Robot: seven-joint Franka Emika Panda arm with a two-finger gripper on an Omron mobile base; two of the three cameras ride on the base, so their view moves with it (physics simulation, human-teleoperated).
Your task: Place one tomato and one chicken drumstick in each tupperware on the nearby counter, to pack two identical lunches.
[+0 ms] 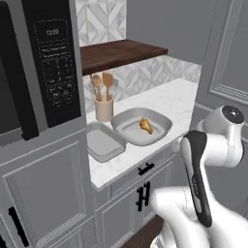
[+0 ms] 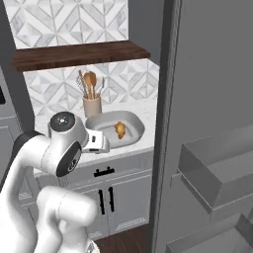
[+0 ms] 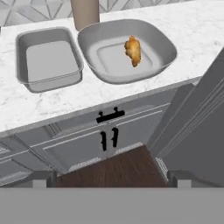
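Note:
Two grey tupperware sit side by side on the white marble counter. The narrow rectangular one holds nothing. The wider, rounder one holds a golden chicken drumstick, which the base views show too. No tomato is in view. My gripper is open with nothing between its fingers. It hangs in front of the counter's cabinets over the wooden floor, back from both trays.
A beige utensil crock with wooden spoons stands behind the trays, under a dark wooden shelf. A tall oven cabinet borders the counter's left. On the right an open grey fridge door with shelves stands close.

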